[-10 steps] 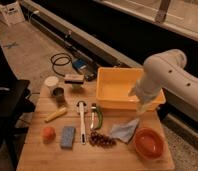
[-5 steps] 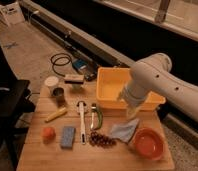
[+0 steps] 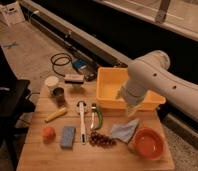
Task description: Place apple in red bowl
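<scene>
The gripper (image 3: 129, 106) hangs at the end of the arm (image 3: 157, 80), high over the front edge of the tub (image 3: 103, 87) on the right half of the table (image 3: 37, 161). It is part open, and nothing can be seen held in it. Below and in front of it lies the cloth (image 3: 124, 131), with the bowl (image 3: 148, 144) beside that at the front right corner; the bowl looks bare inside. Left of the cloth sit the grapes (image 3: 101, 140), then 2 long tools, a white one (image 3: 82, 120) and a green one (image 3: 95, 116), then the sponge (image 3: 67, 136). The apple (image 3: 48, 133) rests on the wood at the far left, just beside the sponge and in front of the banana piece (image 3: 56, 115), well apart from both gripper and bowl. So the step in hand is, by my reading, the reach for the apple: the pick is not yet made. The next move calls for a long sweep leftward across the table, passing above the tools and grapes, then a descent onto the apple from above, close enough to the sponge that the approach must stay clear of it.
</scene>
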You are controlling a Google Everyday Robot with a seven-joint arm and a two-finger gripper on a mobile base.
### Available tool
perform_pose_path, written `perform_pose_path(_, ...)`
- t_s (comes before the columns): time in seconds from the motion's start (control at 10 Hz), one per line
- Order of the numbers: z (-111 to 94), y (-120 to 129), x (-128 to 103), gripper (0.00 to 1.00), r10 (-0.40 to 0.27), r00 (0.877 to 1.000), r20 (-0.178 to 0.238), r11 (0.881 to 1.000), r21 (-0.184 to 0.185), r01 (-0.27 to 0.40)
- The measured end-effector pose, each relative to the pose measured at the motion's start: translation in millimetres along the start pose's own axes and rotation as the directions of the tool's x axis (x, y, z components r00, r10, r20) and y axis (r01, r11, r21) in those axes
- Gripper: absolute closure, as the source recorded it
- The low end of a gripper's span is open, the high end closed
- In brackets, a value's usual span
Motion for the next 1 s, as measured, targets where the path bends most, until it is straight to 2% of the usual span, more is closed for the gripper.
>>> perform_pose_path(0.2,5,-14,-31,0.35,-0.058,0.998,0.01,0.998,0.006,0.058)
perform_pose_path(0.4,18,-31,-80,0.35,-0.138,0.99,0.037,0.99,0.007,0.137)
perform_pose_path(0.7,41,-50,-145,0.35,-0.239,0.966,0.096,0.971,0.008,0.239)
perform_pose_path(0.8,48,-53,-165,0.35,-0.262,0.957,0.129,0.965,0.009,0.263)
perform_pose_path(1.0,49,-53,-166,0.35,-0.261,0.956,0.13,0.965,0.01,0.262)
